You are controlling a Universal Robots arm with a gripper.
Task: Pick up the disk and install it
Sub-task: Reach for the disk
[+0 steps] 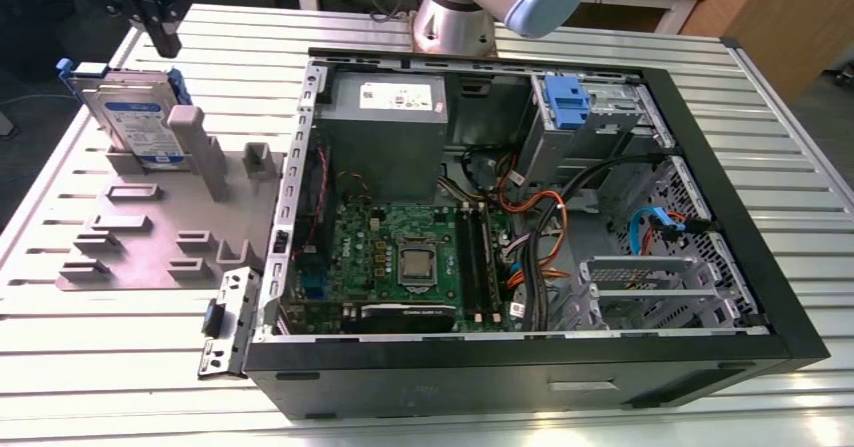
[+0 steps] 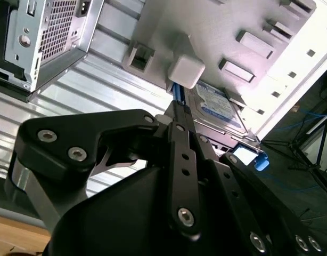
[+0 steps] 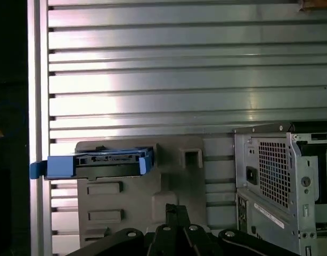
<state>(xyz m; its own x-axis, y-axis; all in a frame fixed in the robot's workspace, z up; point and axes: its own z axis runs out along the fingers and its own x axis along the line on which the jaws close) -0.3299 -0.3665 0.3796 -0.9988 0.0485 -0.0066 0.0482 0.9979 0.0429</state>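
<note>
Air over the top edge of the disk (image 1: 140, 117) is open, and my gripper (image 1: 163, 45) hangs there. A tall grey post (image 1: 187, 142) on the fixture plate (image 1: 147, 217) stands just beside the disk on the exterior view's right. In the open computer case (image 1: 467, 372), orange and black cables (image 1: 541, 207) crowd the space near the drive bay (image 1: 614, 117).

Arm (image 1: 461, 12) at back in exterior view: grey column, pale-blue joint cap on top. Black hand (image 1: 166, 47) hangs at exterior view's upper left, pointing straight down, empty. In both wrist views, black linkages converge and fingers (image 2: 180, 138) (image 3: 171, 216) meet in one narrow tip, pressed together.
</note>
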